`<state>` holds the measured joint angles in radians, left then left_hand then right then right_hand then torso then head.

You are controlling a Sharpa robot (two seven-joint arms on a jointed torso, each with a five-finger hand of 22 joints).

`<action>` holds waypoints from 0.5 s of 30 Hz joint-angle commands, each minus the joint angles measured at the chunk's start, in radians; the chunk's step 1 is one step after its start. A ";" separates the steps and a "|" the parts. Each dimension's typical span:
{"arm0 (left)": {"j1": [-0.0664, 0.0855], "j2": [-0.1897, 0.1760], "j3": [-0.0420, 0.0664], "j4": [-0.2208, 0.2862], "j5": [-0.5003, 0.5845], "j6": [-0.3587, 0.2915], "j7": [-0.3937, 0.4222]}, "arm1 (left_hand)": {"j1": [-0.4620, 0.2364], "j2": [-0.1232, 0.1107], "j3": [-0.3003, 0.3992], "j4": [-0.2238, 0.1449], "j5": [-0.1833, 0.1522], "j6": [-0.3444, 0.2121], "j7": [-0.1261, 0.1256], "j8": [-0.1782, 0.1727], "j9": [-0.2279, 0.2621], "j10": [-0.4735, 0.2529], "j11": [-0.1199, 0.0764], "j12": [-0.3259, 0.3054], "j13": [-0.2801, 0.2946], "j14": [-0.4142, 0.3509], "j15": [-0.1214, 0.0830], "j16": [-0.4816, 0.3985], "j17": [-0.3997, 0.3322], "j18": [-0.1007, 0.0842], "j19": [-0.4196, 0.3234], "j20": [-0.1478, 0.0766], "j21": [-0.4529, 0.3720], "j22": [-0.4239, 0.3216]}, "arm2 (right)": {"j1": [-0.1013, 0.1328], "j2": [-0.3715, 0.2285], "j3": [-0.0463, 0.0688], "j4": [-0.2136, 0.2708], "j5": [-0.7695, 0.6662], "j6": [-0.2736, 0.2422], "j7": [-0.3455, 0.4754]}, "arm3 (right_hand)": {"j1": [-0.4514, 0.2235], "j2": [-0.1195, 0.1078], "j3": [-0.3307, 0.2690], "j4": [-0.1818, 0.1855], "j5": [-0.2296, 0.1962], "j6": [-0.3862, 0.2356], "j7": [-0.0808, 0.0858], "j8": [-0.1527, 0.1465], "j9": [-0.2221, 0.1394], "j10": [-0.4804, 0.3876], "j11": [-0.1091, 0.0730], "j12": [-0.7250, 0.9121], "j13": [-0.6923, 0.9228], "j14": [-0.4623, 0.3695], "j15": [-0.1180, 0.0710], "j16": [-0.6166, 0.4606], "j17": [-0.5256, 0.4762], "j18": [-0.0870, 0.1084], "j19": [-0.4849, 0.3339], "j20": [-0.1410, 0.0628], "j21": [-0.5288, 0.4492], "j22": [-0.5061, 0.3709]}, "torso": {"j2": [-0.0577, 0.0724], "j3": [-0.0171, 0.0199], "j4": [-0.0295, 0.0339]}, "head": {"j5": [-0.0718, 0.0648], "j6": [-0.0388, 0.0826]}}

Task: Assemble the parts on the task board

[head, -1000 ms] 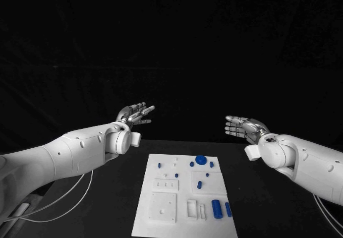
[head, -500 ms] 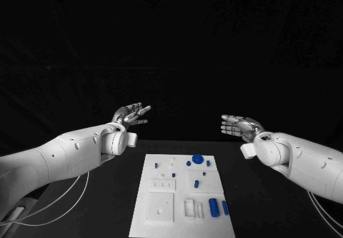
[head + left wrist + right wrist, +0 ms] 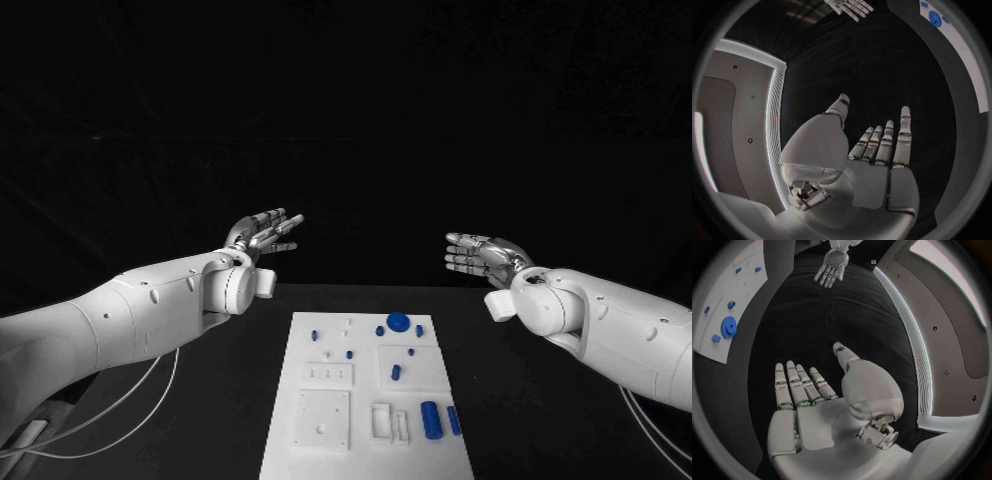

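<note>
Both hands are raised beyond the far end of the task board [image 3: 325, 395] and hold nothing, the left hand [image 3: 264, 232] and the right hand [image 3: 483, 255] each with fingers apart, so you should first bring one down slowly over a part you have chosen, for example the round blue part [image 3: 397, 321] near the far edge. The smaller parts are hard to make out from the head view, probably pegs. The black table [image 3: 519, 400] leaves room on both sides of the board.
</note>
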<state>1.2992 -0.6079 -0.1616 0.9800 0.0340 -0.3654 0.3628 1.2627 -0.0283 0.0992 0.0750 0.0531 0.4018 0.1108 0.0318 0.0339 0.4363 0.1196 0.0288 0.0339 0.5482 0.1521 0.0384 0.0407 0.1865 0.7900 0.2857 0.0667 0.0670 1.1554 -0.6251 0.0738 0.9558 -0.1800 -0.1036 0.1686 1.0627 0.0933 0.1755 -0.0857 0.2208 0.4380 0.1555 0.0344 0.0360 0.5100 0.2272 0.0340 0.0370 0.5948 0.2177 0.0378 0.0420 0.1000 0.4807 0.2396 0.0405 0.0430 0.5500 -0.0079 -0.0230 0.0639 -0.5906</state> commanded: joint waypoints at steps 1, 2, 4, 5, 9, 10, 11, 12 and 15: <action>0.002 0.002 0.001 0.000 0.001 0.015 0.014 | 0.005 -0.004 0.003 -0.006 0.003 0.004 -0.002 0.004 0.002 -0.003 -0.001 0.007 0.001 -0.004 -0.002 0.003 0.001 0.009 0.006 0.002 0.001 0.001 | 0.000 -0.001 0.001 0.000 0.002 0.008 0.014 | 0.012 0.002 0.002 -0.007 0.006 0.006 0.057 0.004 0.002 0.008 0.001 0.005 0.002 0.008 -0.001 0.006 0.002 -0.003 0.005 -0.001 0.004 0.001 | 0.000 -0.0009 0.0006 | 0.002 0.003; 0.002 0.002 0.001 0.000 0.001 0.016 0.014 | 0.005 -0.004 0.003 -0.006 0.003 0.004 -0.002 0.004 0.002 -0.003 -0.001 0.007 0.001 -0.004 -0.002 0.003 0.001 0.009 0.006 0.002 0.001 0.001 | 0.000 -0.001 0.001 0.000 0.002 0.008 0.015 | 0.012 0.002 0.002 -0.007 0.006 0.006 0.057 0.004 0.002 0.008 0.001 0.005 0.002 0.008 -0.001 0.006 0.002 -0.003 0.005 -0.001 0.004 0.001 | 0.000 -0.0009 0.0007 | 0.002 0.003; 0.002 0.002 0.001 0.000 0.001 0.016 0.014 | 0.006 -0.001 0.002 -0.007 0.003 0.007 0.002 0.004 0.002 0.001 0.002 0.007 0.002 0.003 -0.002 0.003 0.001 0.009 0.007 0.001 0.001 0.001 | 0.000 -0.001 0.001 0.000 0.002 0.006 0.016 | 0.012 0.002 0.002 -0.007 0.006 0.007 0.057 0.004 0.002 0.009 0.001 0.005 0.002 0.008 -0.001 0.006 0.002 -0.003 0.005 -0.002 0.004 0.001 | 0.000 -0.0010 0.0008 | 0.003 0.005; 0.002 0.002 0.001 0.000 0.001 0.017 0.014 | 0.006 0.000 0.001 -0.008 0.003 0.007 0.002 0.004 0.002 0.003 0.002 0.007 0.002 0.006 -0.002 0.003 0.001 0.010 0.008 0.001 0.001 0.001 | 0.000 -0.001 0.001 0.000 0.002 0.006 0.017 | 0.014 0.002 0.003 -0.008 0.007 0.010 0.057 0.004 0.002 0.013 0.001 0.005 0.002 0.011 0.000 0.006 0.002 -0.004 0.005 -0.002 0.004 0.001 | 0.000 -0.0007 0.0008 | 0.003 0.005; 0.002 0.001 0.001 -0.001 0.000 0.019 0.014 | 0.008 0.007 -0.003 -0.014 0.003 0.024 0.008 0.005 0.003 0.016 0.006 0.007 0.002 0.021 -0.003 0.004 0.002 0.011 0.011 0.001 0.002 0.002 | 0.000 0.000 0.001 -0.001 0.002 0.004 0.019 | 0.016 0.003 0.004 -0.010 0.008 0.014 0.056 0.004 0.002 0.021 0.001 0.005 0.002 0.016 0.000 0.006 0.002 -0.004 0.005 -0.002 0.004 0.001 | 0.000 -0.0010 0.0004 | 0.005 0.007; 0.002 0.001 0.001 -0.001 0.000 0.019 0.014 | 0.009 0.010 -0.005 -0.016 0.004 0.031 0.011 0.006 0.003 0.021 0.007 0.008 0.003 0.031 -0.003 0.005 0.003 0.011 0.013 0.001 0.002 0.002 | 0.000 0.000 0.001 -0.001 0.002 0.003 0.020 | 0.017 0.002 0.005 -0.012 0.008 0.018 0.055 0.005 0.002 0.027 0.001 0.006 0.003 0.019 0.002 0.006 0.002 -0.005 0.006 -0.003 0.004 0.001 | 0.000 -0.0009 0.0001 | 0.005 0.007; 0.002 0.001 0.001 -0.001 0.000 0.020 0.013 | 0.009 0.012 -0.006 -0.018 0.004 0.037 0.012 0.006 0.004 0.025 0.008 0.008 0.003 0.036 -0.004 0.005 0.003 0.012 0.014 0.001 0.002 0.002 | 0.000 0.000 0.001 -0.001 0.002 0.003 0.021 | 0.017 0.002 0.005 -0.012 0.008 0.018 0.055 0.005 0.002 0.027 0.001 0.006 0.003 0.019 0.002 0.006 0.002 -0.005 0.006 -0.003 0.004 0.001 | 0.000 -0.0007 0.0001 | 0.005 0.008; 0.002 0.001 0.001 -0.001 -0.001 0.021 0.013 | 0.011 0.014 -0.007 -0.020 0.004 0.048 0.015 0.007 0.004 0.032 0.010 0.008 0.003 0.049 -0.003 0.006 0.004 0.013 0.017 0.001 0.003 0.002 | 0.000 0.000 0.001 -0.002 0.002 0.003 0.021 | 0.019 0.004 0.007 -0.013 0.008 0.022 0.055 0.005 0.003 0.034 0.001 0.006 0.003 0.021 0.002 0.007 0.002 -0.005 0.007 -0.003 0.004 0.001 | 0.000 -0.0006 0.0002 | 0.005 0.008; 0.002 0.001 0.001 -0.001 -0.004 0.025 0.012 | 0.015 0.027 -0.016 -0.034 0.006 0.100 0.026 0.011 0.007 0.078 0.020 0.011 0.005 0.111 -0.002 0.009 0.007 0.019 0.032 0.000 0.007 0.004 | 0.000 0.000 0.001 -0.003 0.001 0.002 0.024 | 0.023 0.003 0.010 -0.018 0.008 0.038 0.054 0.006 0.003 0.047 0.002 0.007 0.004 0.030 0.004 0.007 0.003 -0.007 0.009 -0.005 0.004 0.002 | 0.000 -0.0006 -0.0003 | 0.006 0.009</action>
<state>1.2992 -0.6084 -0.1615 0.9786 0.0336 -0.3606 0.3630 1.2805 -0.0105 0.0830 0.0451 0.0531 0.4924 0.1350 0.0377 0.0399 0.5055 0.1372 0.0330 0.0384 0.6491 0.1501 0.0456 0.0461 0.1863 0.8142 0.2841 0.0680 0.0701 1.1553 -0.6252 0.0738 0.9539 -0.1799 -0.1047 0.1737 1.0759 0.0986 0.1866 -0.0968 0.2247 0.4693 0.1574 0.0344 0.0381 0.5502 0.2299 0.0340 0.0394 0.6191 0.2228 0.0378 0.0431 0.1001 0.4844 0.2359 0.0405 0.0430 0.5500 -0.0086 -0.0228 0.0692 -0.5828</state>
